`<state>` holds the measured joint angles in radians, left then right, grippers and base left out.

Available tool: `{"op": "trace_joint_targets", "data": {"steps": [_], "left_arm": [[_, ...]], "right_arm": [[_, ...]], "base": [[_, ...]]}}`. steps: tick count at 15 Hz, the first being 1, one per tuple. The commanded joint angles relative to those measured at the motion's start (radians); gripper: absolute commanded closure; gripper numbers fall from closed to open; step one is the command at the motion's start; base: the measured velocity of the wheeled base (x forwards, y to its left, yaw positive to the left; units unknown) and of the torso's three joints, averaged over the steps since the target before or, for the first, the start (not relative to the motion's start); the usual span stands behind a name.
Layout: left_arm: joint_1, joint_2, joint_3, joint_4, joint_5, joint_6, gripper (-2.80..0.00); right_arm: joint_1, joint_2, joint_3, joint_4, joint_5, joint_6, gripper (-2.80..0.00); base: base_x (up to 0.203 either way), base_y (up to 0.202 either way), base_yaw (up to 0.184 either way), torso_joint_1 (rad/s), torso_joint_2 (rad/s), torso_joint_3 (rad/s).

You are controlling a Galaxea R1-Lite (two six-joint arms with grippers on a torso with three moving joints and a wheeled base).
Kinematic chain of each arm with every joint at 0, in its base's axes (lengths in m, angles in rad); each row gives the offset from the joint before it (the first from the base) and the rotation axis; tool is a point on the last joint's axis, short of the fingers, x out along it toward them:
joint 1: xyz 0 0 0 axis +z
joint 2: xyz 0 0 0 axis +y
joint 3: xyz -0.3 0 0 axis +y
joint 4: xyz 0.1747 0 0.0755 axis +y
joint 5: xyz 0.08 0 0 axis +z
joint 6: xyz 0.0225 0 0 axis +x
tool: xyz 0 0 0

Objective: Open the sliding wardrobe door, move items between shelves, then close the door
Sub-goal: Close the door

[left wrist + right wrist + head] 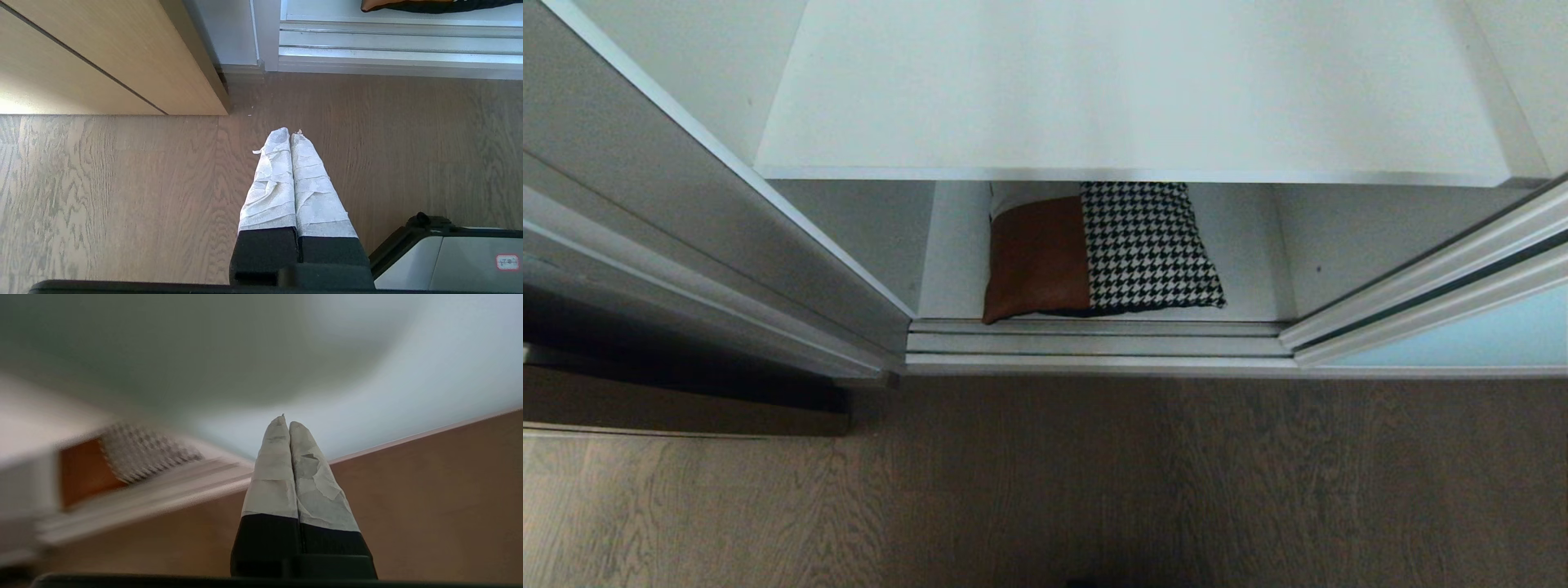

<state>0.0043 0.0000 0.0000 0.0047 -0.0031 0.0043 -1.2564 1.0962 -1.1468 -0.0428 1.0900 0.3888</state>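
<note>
We see our right gripper, fingers pressed together and empty, above the wood floor, the cushion beyond it beside the sliding wardrobe door.

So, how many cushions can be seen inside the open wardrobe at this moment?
1. The cushion lies on the bottom board of the wardrobe, just behind the door track. The shelf above it is bare. More could be hidden behind that shelf's front edge.

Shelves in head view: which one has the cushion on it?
The lower shelf, at the wardrobe floor behind the door tracks: the cushion lies flat there. The upper shelf above it carries nothing visible.
</note>
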Motion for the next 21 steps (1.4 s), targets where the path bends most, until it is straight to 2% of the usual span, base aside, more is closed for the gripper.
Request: {"op": "trace_joint_targets", "data": {"steps": [1, 3, 9, 13, 18, 21], "left_arm": [[0.000, 0.002, 0.002, 0.000, 0.000, 0.000, 0.00], [0.000, 0.002, 0.002, 0.000, 0.000, 0.000, 0.00], [0.000, 0.002, 0.001, 0.000, 0.000, 0.000, 0.00], [0.000, 0.002, 0.002, 0.000, 0.000, 0.000, 0.00], [0.000, 0.002, 0.002, 0.000, 0.000, 0.000, 0.00], [0.000, 0.002, 0.002, 0.000, 0.000, 0.000, 0.00]], "right_arm": [[0.007, 0.089, -0.055, -0.003, 0.019, 0.121, 0.00], [0.012, 0.119, -0.103, 0.005, 0.021, 0.199, 0.00], [0.140, 0.041, -0.096, 0.006, 0.020, 0.217, 0.00], [0.203, -0.043, -0.089, 0.006, 0.020, 0.285, 0.00], [0.304, -0.141, -0.074, 0.008, 0.026, 0.295, 0.00], [0.410, -0.219, -0.044, 0.009, 0.109, 0.304, 0.00]], "base": [[0.000, 0.000, 0.000, 0.000, 0.00, 0.000], [0.000, 0.000, 0.000, 0.000, 0.00, 0.000], [0.000, 0.000, 0.000, 0.000, 0.00, 0.000], [0.000, 0.000, 0.000, 0.000, 0.00, 0.000], [0.000, 0.000, 0.000, 0.000, 0.00, 0.000], [0.000, 0.000, 0.000, 0.000, 0.00, 0.000]]}}
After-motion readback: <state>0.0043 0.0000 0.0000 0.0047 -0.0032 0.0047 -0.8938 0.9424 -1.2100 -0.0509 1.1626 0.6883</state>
